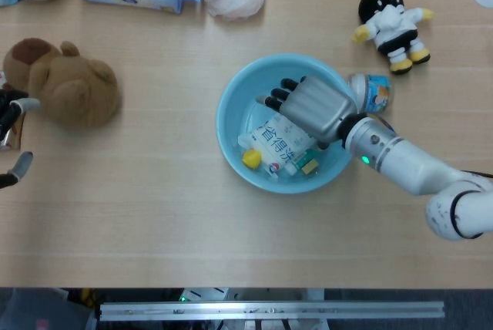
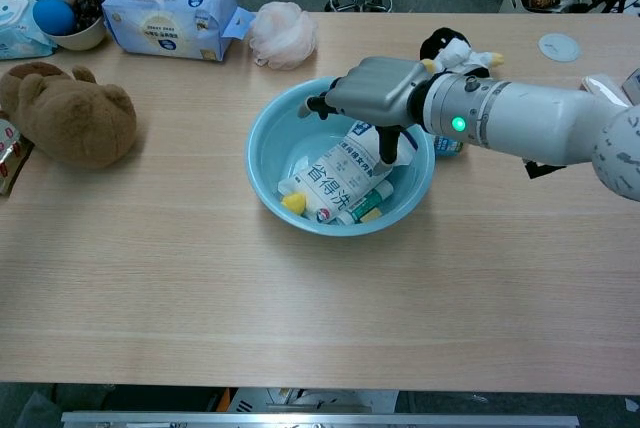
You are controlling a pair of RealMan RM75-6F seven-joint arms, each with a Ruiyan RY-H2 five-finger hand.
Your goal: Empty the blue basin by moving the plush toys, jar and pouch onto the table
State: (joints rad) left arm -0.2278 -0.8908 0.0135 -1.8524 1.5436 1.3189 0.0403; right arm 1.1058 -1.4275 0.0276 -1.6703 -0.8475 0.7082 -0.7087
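Head view: my right hand (image 1: 308,106) hangs palm-down inside the blue basin (image 1: 231,126), fingers spread and holding nothing. The pouch (image 1: 279,143) lies right under it, long axis running from the basin's near-left up to its far-right rim. My left hand (image 1: 9,141) is at the table's left edge, well apart, fingers apart and empty.

Chest view: here I see the gap, with the right hand (image 2: 372,98) above the pouch (image 2: 340,173) and its thumb reaching down toward the pouch's top. I can't tell whether it touches.
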